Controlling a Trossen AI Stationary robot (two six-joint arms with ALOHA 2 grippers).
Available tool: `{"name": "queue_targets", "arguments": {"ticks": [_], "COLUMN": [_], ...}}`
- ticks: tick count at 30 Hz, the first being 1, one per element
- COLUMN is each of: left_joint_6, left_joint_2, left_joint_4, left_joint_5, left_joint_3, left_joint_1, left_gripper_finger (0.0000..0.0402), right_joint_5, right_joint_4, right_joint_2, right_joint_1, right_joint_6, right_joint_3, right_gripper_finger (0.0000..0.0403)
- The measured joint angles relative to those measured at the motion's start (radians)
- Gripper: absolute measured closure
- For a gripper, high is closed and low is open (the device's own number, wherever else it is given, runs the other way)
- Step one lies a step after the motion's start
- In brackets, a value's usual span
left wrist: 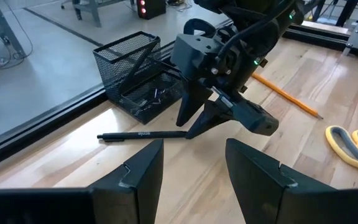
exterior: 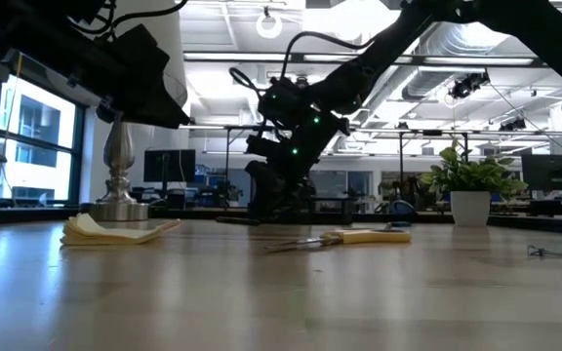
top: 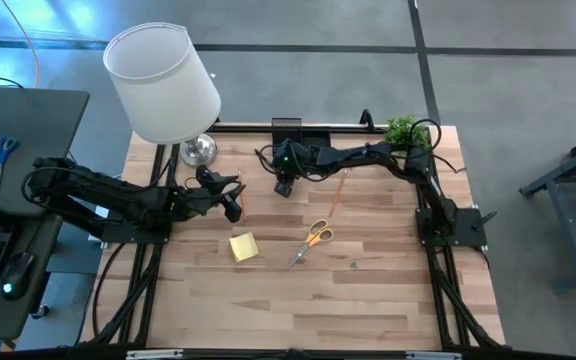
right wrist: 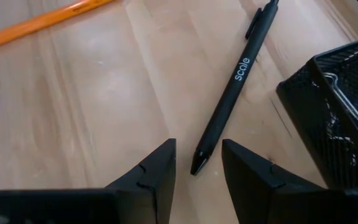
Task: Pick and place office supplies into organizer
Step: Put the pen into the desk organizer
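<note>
A black pen (right wrist: 235,93) lies flat on the wooden table beside the black mesh organizer (right wrist: 334,106). My right gripper (right wrist: 197,149) slants down over the pen's tip end (left wrist: 180,132), open, one finger on each side of the tip with a gap on both sides. The organizer (left wrist: 138,68) stands at the table's far edge, with small clips in its low tray. My left gripper (left wrist: 194,146) hovers open and holds nothing, at the table's left (top: 230,200), pointing toward the pen. An orange pencil (top: 338,192), orange-handled scissors (top: 311,240) and a yellow sticky-note pad (top: 244,246) lie flat on the table.
A white-shaded lamp (top: 163,80) stands at the far left on a metal base (top: 198,150). A small green plant (top: 403,130) stands at the far right corner. A tiny dark item (top: 353,264) lies right of the scissors. The near half of the table is bare wood.
</note>
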Motion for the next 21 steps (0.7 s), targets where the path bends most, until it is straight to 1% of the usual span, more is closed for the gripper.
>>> {"name": "queue_targets", "arguments": {"ticks": [14,21], "left_joint_6": [0.018,0.024], "left_joint_2": [-0.053,-0.053], "left_joint_4": [-0.021,-0.021], "left_joint_5": [0.0,0.0], "left_joint_3": [0.0,0.0], "left_joint_1": [0.0,0.0], "left_gripper_finger": [0.0238,0.0238], "right_joint_5": [-0.013,-0.022], "right_joint_4": [0.005,-0.114], "right_joint_2": [0.0,0.0], "right_joint_1": [-0.007,-0.007], "right_joint_6": [0.008,0.001], "right_joint_3": [0.0,0.075], "right_gripper_finger": [0.0279,0.0279]}}
